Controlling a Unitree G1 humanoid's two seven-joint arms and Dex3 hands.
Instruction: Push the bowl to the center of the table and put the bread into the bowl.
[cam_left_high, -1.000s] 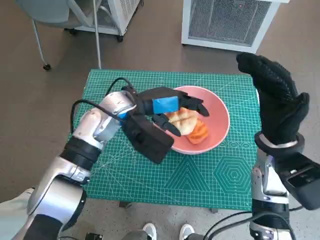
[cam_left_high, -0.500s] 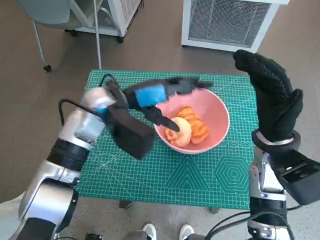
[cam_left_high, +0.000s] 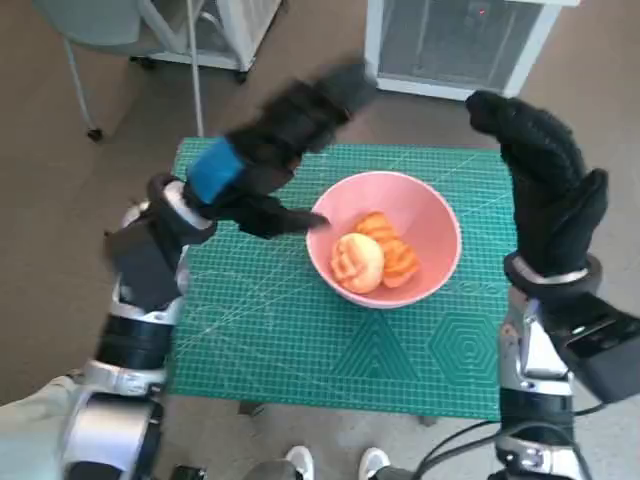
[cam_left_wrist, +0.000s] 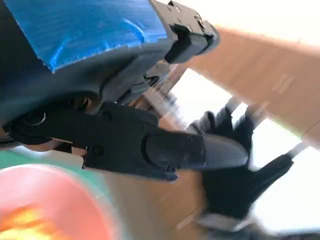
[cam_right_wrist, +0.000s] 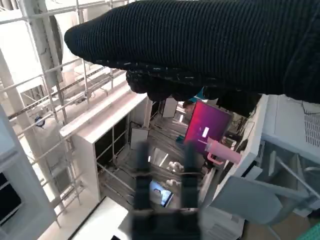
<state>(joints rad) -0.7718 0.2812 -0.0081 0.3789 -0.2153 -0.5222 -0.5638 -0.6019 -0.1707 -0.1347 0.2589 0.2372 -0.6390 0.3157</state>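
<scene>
Near the worktop (cam_left_high: 300, 350) centre sits the pink bowl (cam_left_high: 425, 215), w/ the bread (cam_left_high: 357, 260) already inside it, lying against an orange piece (cam_left_high: 392, 258). Judged from this, both parts of the task look done; the step in hand is the pull-out.

Left hand (cam_left_high: 262, 160): raised above the worktop's far-left part, blurred, fingers (cam_left_high: 285, 218) spread & holding nothing. You should lift it up & toward the left edge, away from the bowl rim.

Right hand (cam_left_high: 545, 195): held upright above the worktop's right edge, gloved fingers apart, grasping nothing. You can leave it parked; it's well apart from the bowl.

Surroundings: white grilled unit (cam_left_high: 455, 45) on the floor beyond the far edge, chair legs (cam_left_high: 85, 90) at far left, shoe tips (cam_left_high: 335, 462) of a person at the near edge. Nothing lies betw. the left hand & its way out, and the fingers are already well above the bowl, clear of its rim. Left wrist view is too blurred to add detail.
</scene>
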